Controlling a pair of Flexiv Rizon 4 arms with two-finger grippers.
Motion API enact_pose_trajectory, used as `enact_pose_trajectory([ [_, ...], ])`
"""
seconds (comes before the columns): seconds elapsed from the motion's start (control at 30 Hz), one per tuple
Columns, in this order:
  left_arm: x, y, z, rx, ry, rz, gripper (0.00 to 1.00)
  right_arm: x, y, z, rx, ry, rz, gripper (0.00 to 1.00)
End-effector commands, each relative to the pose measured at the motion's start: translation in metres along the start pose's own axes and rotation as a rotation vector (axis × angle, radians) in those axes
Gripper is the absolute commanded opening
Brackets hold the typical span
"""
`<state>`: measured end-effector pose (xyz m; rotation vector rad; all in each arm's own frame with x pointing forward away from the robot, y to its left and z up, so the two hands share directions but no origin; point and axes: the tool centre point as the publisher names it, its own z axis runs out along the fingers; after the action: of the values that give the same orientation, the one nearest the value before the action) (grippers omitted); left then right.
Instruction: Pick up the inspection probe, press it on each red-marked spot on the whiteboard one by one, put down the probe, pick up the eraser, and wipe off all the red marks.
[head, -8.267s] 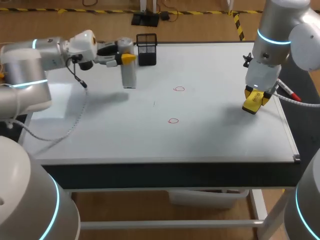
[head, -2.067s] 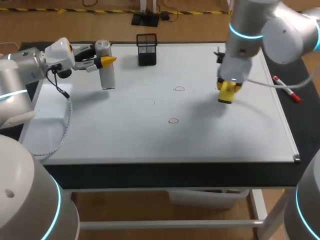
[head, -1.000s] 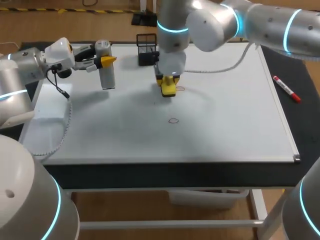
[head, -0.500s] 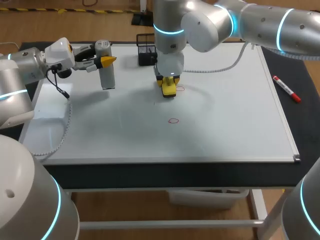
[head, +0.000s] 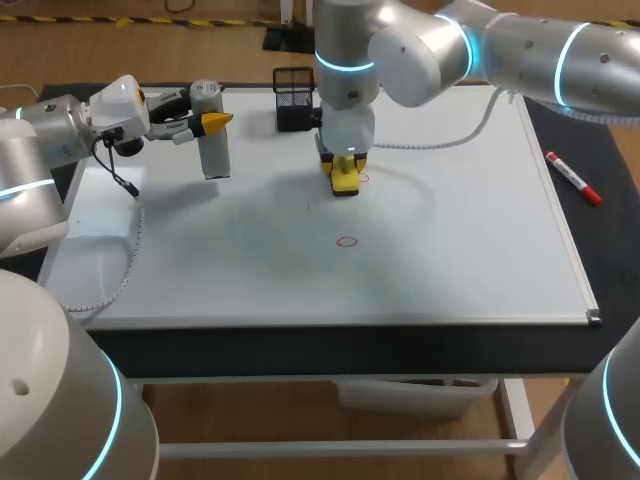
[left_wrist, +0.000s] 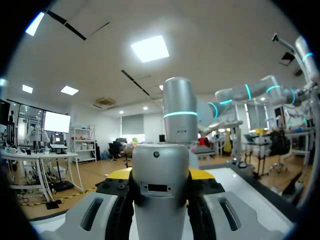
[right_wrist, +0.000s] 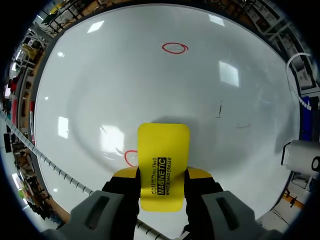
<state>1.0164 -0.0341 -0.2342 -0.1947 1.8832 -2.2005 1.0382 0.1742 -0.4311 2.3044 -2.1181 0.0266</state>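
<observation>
In the head view the whiteboard (head: 470, 250) carries two red rings. The near red mark (head: 347, 241) lies uncovered. My right gripper (head: 344, 168), reaching in from the right to the board's middle, is shut on the yellow eraser (head: 346, 183), which rests at the far red mark (head: 361, 178). In the right wrist view the eraser (right_wrist: 163, 150) half covers that ring (right_wrist: 130, 157), with the other ring (right_wrist: 175, 48) ahead. My left gripper (head: 212, 121) hovers at the far left, shut on the grey probe (head: 211, 140). The probe (left_wrist: 160, 200) fills the left wrist view between the left gripper's (left_wrist: 160, 175) fingers.
A black mesh pen holder (head: 293, 97) stands at the board's far edge, just behind my right gripper. A red marker (head: 572, 177) lies on the dark strip right of the board. A white cable (head: 130, 250) droops from my left arm onto the board.
My right arm swept the eraser in from the right to the far red mark, then nudged it slightly right over the ring. The left arm with the probe has moved slightly left.
</observation>
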Motion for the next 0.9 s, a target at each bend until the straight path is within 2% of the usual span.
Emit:
enact_pose_trajectory([
  [0.03,0.0,0.0,0.0,0.002,0.001,0.002,0.0,0.007,-0.003,0.002,-0.005,-0.001,0.012,0.0],
  [0.9,0.0,0.0,0.0,0.002,0.001,0.002,0.0,0.068,0.008,0.006,-0.01,0.029,0.14,0.0],
])
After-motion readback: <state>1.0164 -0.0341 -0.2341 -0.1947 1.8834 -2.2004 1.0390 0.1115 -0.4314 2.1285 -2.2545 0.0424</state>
